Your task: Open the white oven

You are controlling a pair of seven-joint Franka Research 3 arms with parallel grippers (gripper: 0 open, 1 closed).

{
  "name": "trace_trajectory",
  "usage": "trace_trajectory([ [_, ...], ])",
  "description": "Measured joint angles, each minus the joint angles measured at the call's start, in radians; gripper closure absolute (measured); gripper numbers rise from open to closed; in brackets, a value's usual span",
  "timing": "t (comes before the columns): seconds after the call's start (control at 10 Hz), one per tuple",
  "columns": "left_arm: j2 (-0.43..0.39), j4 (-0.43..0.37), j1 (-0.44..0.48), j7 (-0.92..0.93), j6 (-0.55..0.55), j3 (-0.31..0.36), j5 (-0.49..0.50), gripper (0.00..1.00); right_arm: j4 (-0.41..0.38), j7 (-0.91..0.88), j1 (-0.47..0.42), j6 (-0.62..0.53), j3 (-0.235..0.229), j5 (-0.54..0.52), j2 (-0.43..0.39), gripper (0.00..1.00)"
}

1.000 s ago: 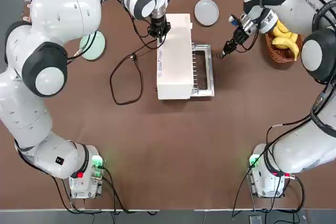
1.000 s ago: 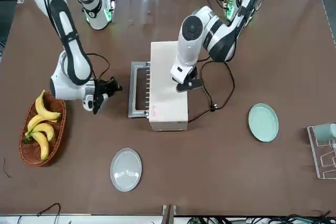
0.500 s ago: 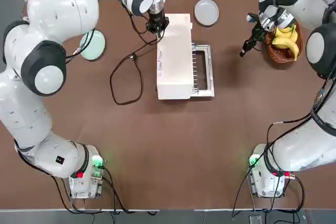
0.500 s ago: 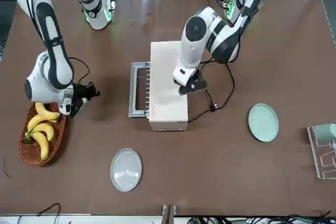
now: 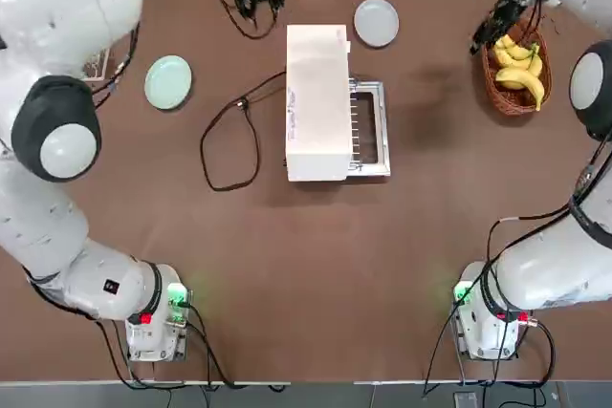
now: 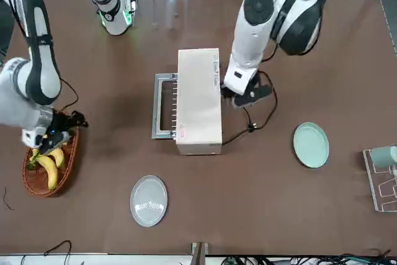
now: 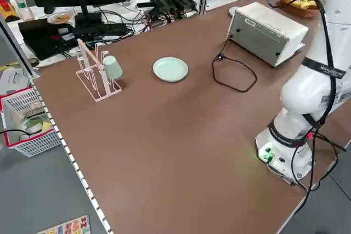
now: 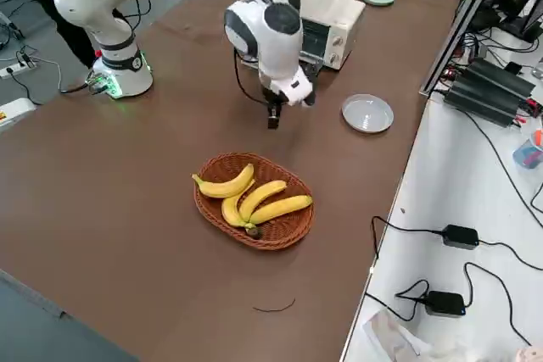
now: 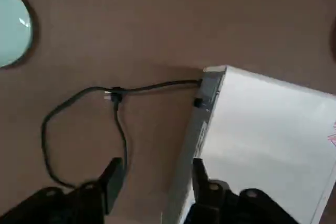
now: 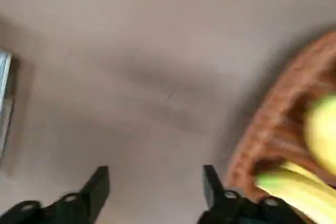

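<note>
With the oven (image 5: 317, 102) door (image 5: 371, 129) down, the task is still under way; the right end effector reaches for a banana in the basket, and the left (image 6: 247, 93) stands released close by the oven.

Both Franka arms are seen raised above the counter (image 5: 316, 265), bases fixed at its near edge. The left claw (image 6: 247, 94) is held aloft beside the oven, its fingers (image 9: 111, 179) spread apart with nothing between them. The right claw (image 6: 57, 130) is poised at the far right, pointing downward, its fingers (image 10: 96, 186) likewise parted and empty.
</note>
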Motion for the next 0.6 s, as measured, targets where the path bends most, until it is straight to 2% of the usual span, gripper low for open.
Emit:
trace_trajectory([
  [0.1, -0.019, 0.005, 0.053, 0.063, -0.018, 0.0, -0.002, 0.27, 0.047, 0.122, -0.001, -0.006, 0.012, -0.027, -0.024, 0.0],
  [0.2, -0.035, 0.008, 0.108, 0.122, -0.031, 0.001, -0.005, 0.22, 0.091, 0.252, -0.001, -0.035, 0.04, -0.078, -0.054, 0.0],
  [0.3, -0.054, 0.01, 0.159, 0.184, -0.048, 0.001, -0.007, 0.08, 0.136, 0.413, 0.002, -0.104, 0.075, -0.133, -0.091, 0.0],
  [0.4, -0.074, 0.012, 0.202, 0.245, -0.075, 0.001, -0.009, 0.0, 0.187, 0.535, 0.008, -0.182, 0.102, -0.157, -0.131, 0.0],
  [0.6, -0.116, 0.014, 0.28, 0.384, -0.127, 0.002, -0.013, 0.0, 0.252, 0.597, 0.015, -0.286, 0.118, -0.165, -0.244, 0.0],
])
